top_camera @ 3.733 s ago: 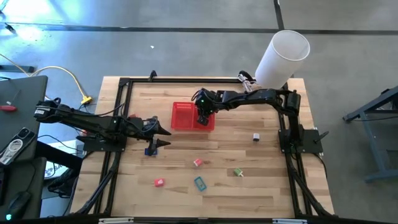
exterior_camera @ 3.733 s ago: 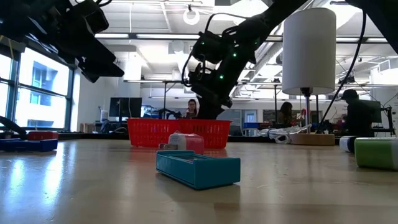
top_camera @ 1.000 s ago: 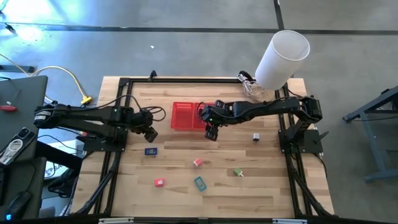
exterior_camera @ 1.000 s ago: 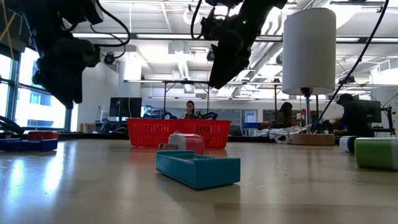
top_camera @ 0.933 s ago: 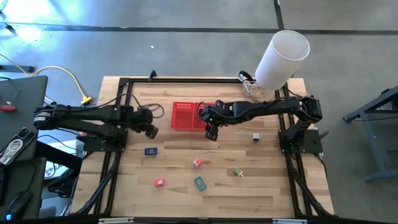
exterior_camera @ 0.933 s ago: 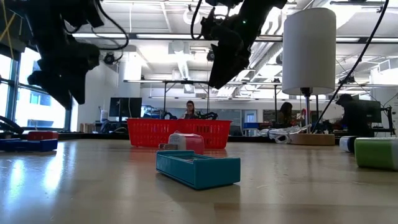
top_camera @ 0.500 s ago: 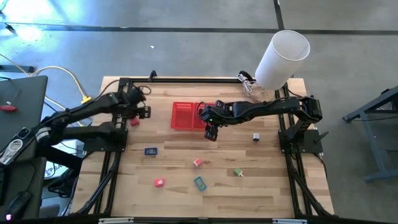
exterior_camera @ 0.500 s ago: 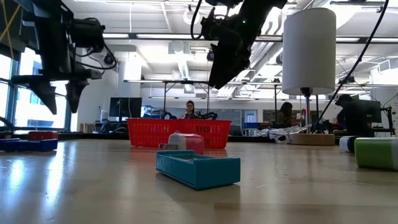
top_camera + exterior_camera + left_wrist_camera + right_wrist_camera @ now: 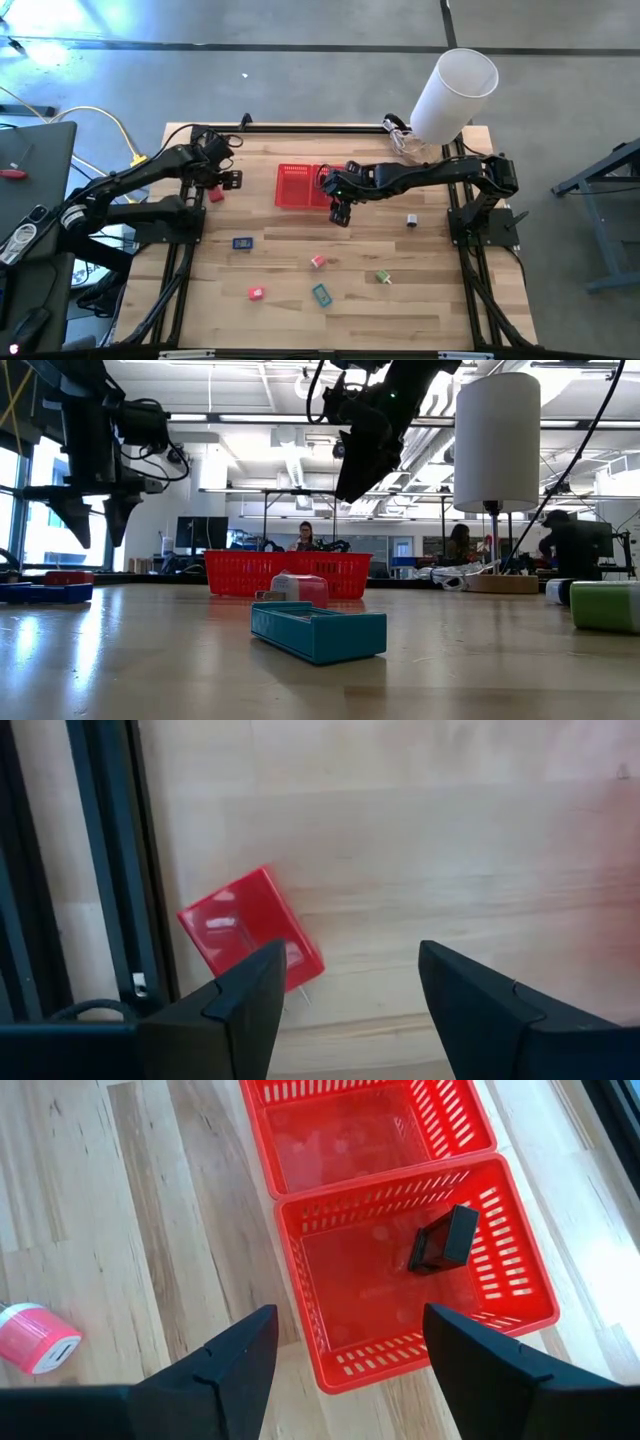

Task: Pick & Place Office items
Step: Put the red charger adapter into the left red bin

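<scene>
My left gripper (image 9: 226, 180) hangs open above the table's far left; a flat red item (image 9: 250, 935) lies under and just beside its fingers, next to the black frame rail (image 9: 100, 870). My right gripper (image 9: 340, 212) is open above the near edge of the red mesh basket (image 9: 303, 186), whose right compartment holds a black item (image 9: 445, 1240). On the wood lie a dark blue item (image 9: 241, 242), a pale pink one (image 9: 318, 261), a red-pink one (image 9: 255, 293), a teal one (image 9: 320, 294) and a green one (image 9: 383, 276).
A big white cylinder (image 9: 453, 92) stands at the far right corner. A small pale item (image 9: 411, 220) lies right of the basket. Black frame rails (image 9: 185, 250) run along the table's sides. There is bare wood along the near edge.
My left gripper has swung from near the dark blue item toward the table's far left and turned its fingers down over the flat red item. It has stayed open with nothing in it.
</scene>
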